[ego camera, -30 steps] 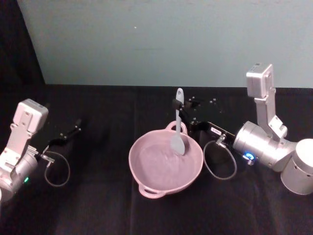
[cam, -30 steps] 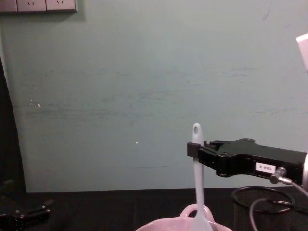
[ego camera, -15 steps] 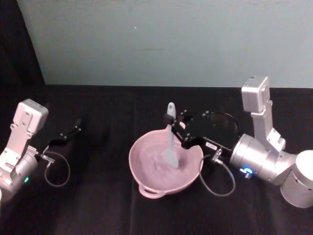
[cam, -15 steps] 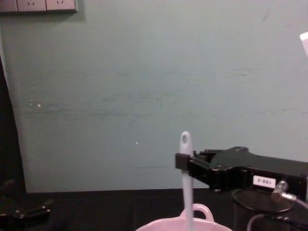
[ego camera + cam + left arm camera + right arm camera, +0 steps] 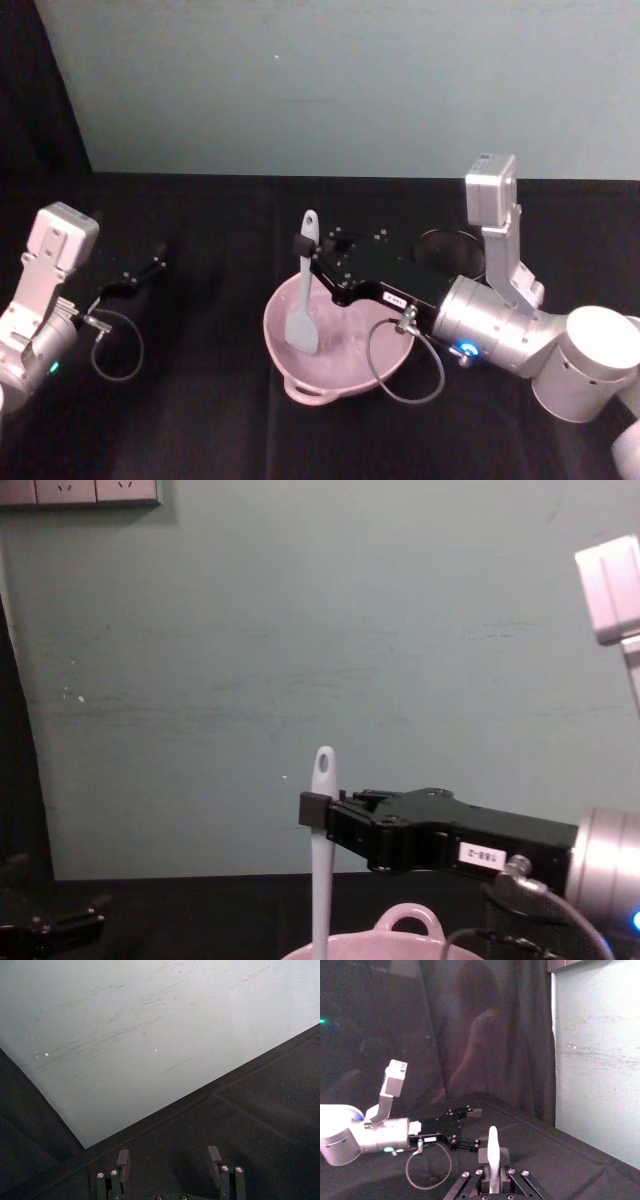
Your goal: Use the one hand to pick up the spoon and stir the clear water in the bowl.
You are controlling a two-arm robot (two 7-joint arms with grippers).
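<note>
Two arms on the rig, one at work. Right gripper reaches in from the right, over the pink bowl, with its jaws pinched shut on the upper handle of the white spoon, just below the oval hole. The spoon stands near upright with a slight lean. Its flat head is down inside the bowl, toward the bowl's left side; cannot tell whether it touches the bottom. A grey cable loops from the silver wrist across the bowl's near right rim. The bowl sits mid-table on the black cloth, with one loop handle on the near rim and another on the far rim. A black mesh cup stands behind the right arm, right of the bowl. Left gripper is parked far left, well apart from the bowl, fingers spread and holding nothing.
</note>
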